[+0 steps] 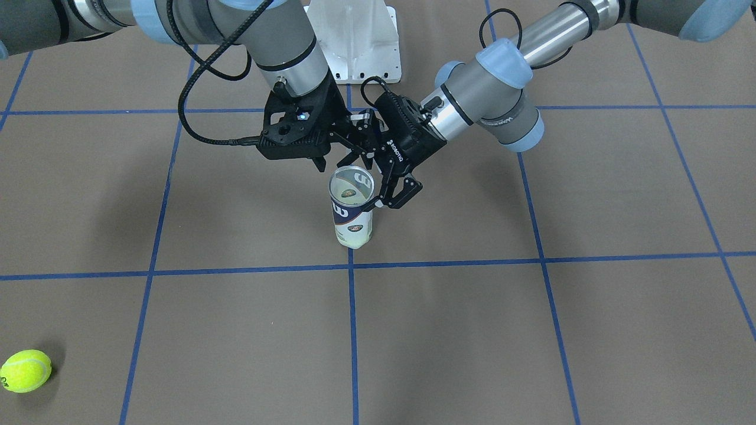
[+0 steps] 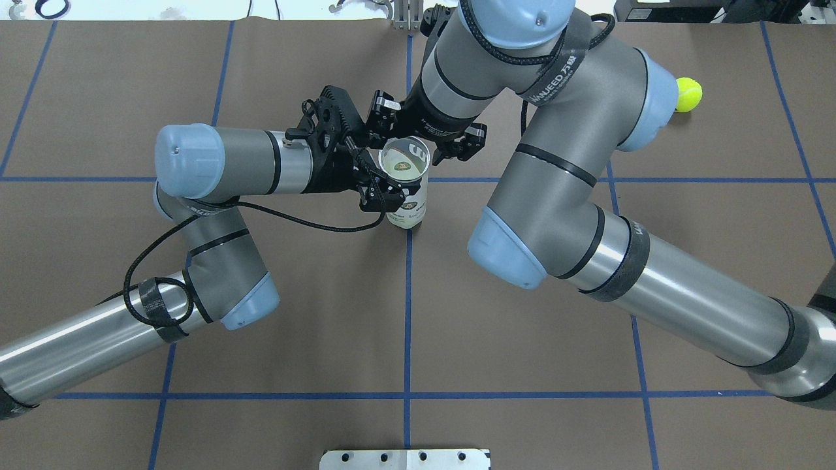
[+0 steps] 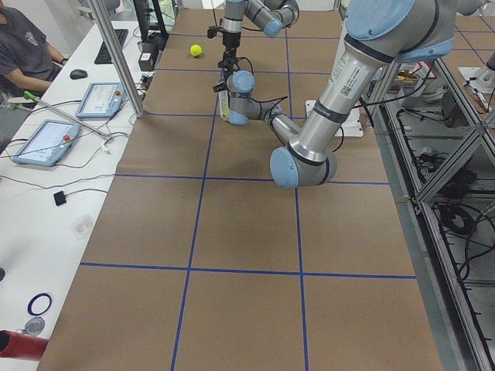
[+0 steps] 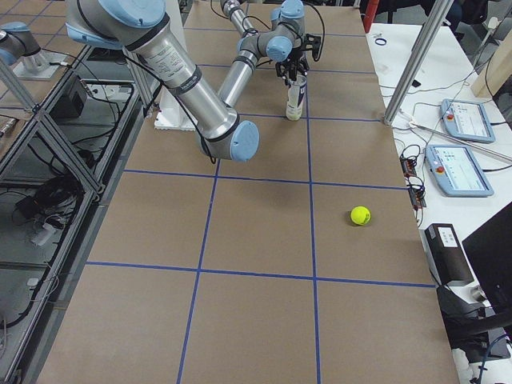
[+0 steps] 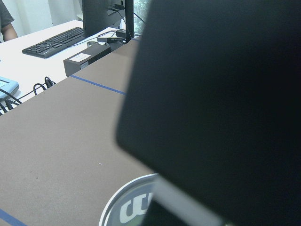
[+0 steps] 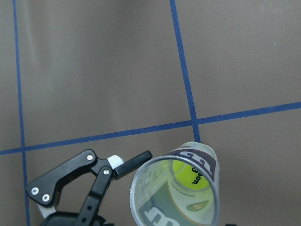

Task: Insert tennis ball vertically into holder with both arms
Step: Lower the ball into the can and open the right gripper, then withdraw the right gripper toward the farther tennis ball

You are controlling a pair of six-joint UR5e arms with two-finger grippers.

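the left gripper (image 2: 377, 188) comes in level from the side, its fingers (image 6: 134, 162) set against the holder (image 1: 352, 218) just under the silver rim, clamping it on two sides. the right gripper (image 1: 336, 160) points down at the far edge of the holder's mouth, jaws apart and holding nothing.

the holder stands upright on the table (image 1: 531, 330), long axis vertical, open mouth up and base flat on the brown surface. it sits at the middle of the table, on a blue tape line (image 1: 352, 330) and just on the robot's side of a tape crossing. the right wrist view looks down the tube and shows a tennis ball (image 6: 190, 172) lying at the bottom.

a second tennis ball (image 1: 25, 370) lies on the table well apart, out toward the far corner on the robot's right.
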